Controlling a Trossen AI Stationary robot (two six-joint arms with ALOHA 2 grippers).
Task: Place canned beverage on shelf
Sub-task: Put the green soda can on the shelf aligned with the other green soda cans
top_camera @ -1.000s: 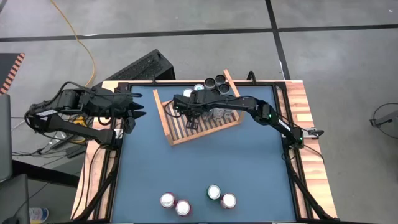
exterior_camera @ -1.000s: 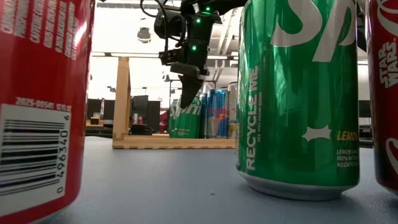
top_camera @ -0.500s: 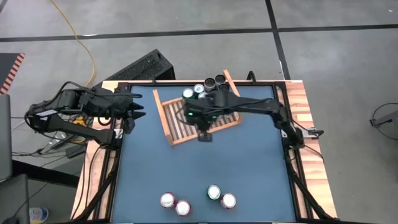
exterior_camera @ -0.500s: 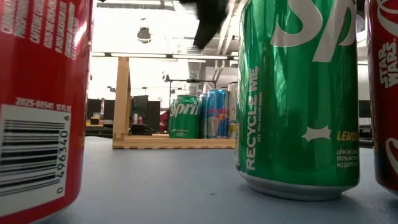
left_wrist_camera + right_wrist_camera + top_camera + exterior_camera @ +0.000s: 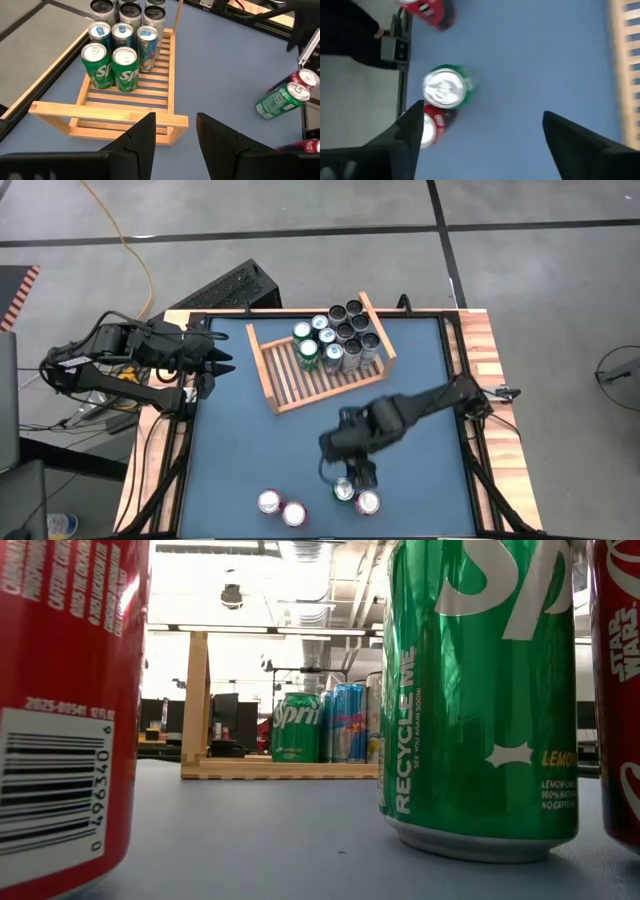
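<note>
The wooden shelf [image 5: 318, 360] lies at the table's far middle, with several upright cans [image 5: 335, 340] crowded at its far right end; the left wrist view also shows the shelf [image 5: 125, 107]. A green canned beverage [image 5: 344, 490] stands upright near the table's near edge, next to a red can [image 5: 368, 502]. My right gripper [image 5: 350, 468] hovers open just above and beyond the green can [image 5: 444, 87], touching nothing. My left gripper [image 5: 175, 135] waits open at the table's left edge, pointing toward the shelf.
Two more red cans [image 5: 269, 501] [image 5: 293, 513] stand at the near edge, left of the green one. In the low view the green can [image 5: 480, 690] and a red can [image 5: 60, 690] fill the foreground. Bare blue table top [image 5: 250, 450] lies between the shelf and the near cans.
My right gripper has swung from above the shelf toward the table's near edge, ending over the green can. Its fingers, shut over the shelf, now stand wide apart. The cans in the shelf stay upright where they were.
</note>
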